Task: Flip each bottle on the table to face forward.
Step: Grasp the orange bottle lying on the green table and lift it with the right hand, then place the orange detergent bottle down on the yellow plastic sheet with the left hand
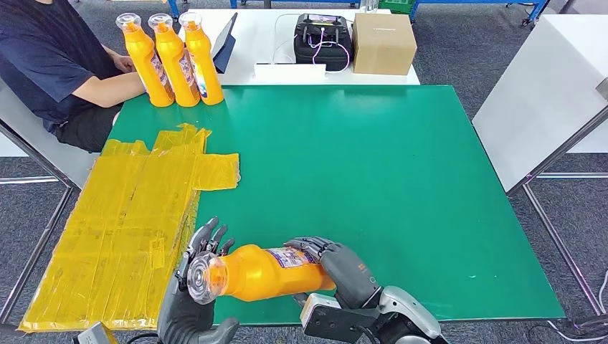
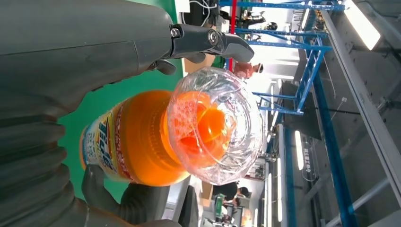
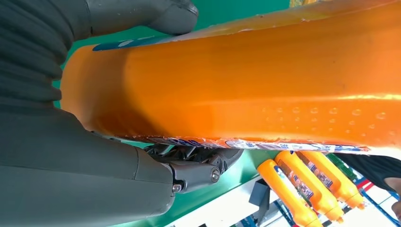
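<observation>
Currently, in the head view, the right hand is holding one orange bottle [image 1: 262,272] on its side at the near edge of the green mat [image 1: 373,186]. The right hand [image 1: 337,269] is wrapping its fingers over the labelled body; the left hand [image 1: 197,276] is open around the clear cap [image 1: 203,276], fingers spread behind it. Three more orange bottles [image 1: 172,61] are standing upright at the far left corner, beside a seated person [image 1: 50,64]; yellow sheets [image 1: 129,229] are lying to the left.

Left wrist view — the cap [image 2: 215,125] is pointing at the camera, thumb and fingers lying alongside the neck.

Right wrist view — the bottle body [image 3: 236,80] is sitting clamped between thumb and fingers.

Judgement: this bottle is mid-handling, not yet stood facing forward; whether the three far bottles are already done, I cannot tell.
</observation>
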